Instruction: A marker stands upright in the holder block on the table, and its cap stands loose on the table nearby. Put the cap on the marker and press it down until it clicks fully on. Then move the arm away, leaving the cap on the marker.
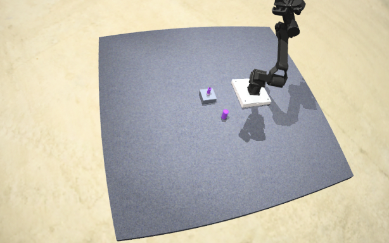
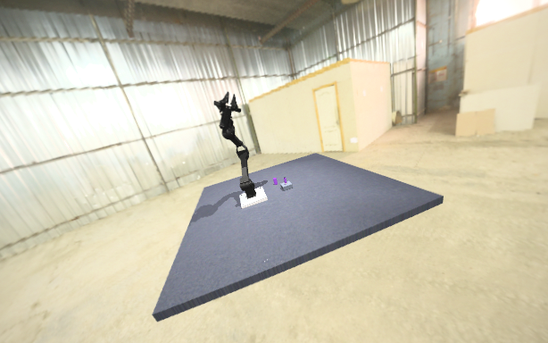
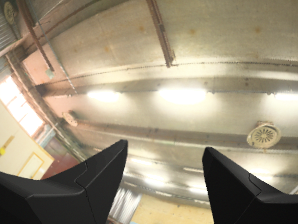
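The purple marker [image 1: 209,90] [image 2: 285,179] stands upright in the grey holder block [image 1: 210,100] [image 2: 286,186]. The purple cap [image 1: 225,114] [image 2: 275,181] stands loose on the table, a short way from the block and apart from it. My gripper [image 2: 231,99] [image 3: 166,149] is open and empty, raised high above the arm's base and pointing up, far from the cap and the marker. In the wrist view only the ceiling and walls show between and around the fingers. In the top view the fingers are cut off at the top edge.
The arm stands on a white base plate [image 1: 241,95] [image 2: 261,198], close to the holder block and the cap. The dark blue-grey table top [image 1: 156,152] [image 2: 309,223] lies under all of them, with the arm's shadow across it near the plate.
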Tool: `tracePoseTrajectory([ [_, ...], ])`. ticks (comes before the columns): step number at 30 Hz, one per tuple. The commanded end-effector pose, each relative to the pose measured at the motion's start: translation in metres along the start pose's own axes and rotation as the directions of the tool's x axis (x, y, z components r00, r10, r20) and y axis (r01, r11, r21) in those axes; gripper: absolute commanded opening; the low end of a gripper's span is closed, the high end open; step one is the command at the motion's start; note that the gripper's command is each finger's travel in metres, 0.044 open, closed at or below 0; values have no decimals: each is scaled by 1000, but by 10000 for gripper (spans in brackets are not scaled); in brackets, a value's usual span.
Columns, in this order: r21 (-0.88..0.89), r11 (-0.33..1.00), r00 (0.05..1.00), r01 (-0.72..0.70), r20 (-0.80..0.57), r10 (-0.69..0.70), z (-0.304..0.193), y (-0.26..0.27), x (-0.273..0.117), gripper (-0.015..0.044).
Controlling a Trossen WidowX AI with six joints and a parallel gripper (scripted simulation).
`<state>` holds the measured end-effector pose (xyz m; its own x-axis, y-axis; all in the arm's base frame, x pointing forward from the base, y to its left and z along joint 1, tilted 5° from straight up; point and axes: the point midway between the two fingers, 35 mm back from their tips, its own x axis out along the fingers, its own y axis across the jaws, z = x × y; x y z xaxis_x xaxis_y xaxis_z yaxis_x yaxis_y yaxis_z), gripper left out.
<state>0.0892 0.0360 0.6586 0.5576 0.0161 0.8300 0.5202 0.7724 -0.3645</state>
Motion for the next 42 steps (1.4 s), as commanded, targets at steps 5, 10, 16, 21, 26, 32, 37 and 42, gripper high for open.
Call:
tracePoseTrajectory([
  [5, 132, 986, 994, 104, -31, -100, -36, -56, -7, 238],
  [10, 227, 957, 981, 183, -104, -163, -74, -84, -8, 238],
  [16, 346, 896, 943, 278, -277, -186, -150, -99, -9, 238],
  [21, 416, 848, 887, 328, -444, -125, -220, -82, -12, 238],
  [26, 469, 812, 800, 348, -600, 4, -284, -40, -20, 238],
  [32, 516, 802, 645, 300, -729, 228, -344, 39, -39, 238],
  [37, 568, 800, 468, 191, -769, 435, -372, 118, -66, 238],
  [42, 641, 767, 249, 31, -748, 615, -379, 199, -105, 238],
])
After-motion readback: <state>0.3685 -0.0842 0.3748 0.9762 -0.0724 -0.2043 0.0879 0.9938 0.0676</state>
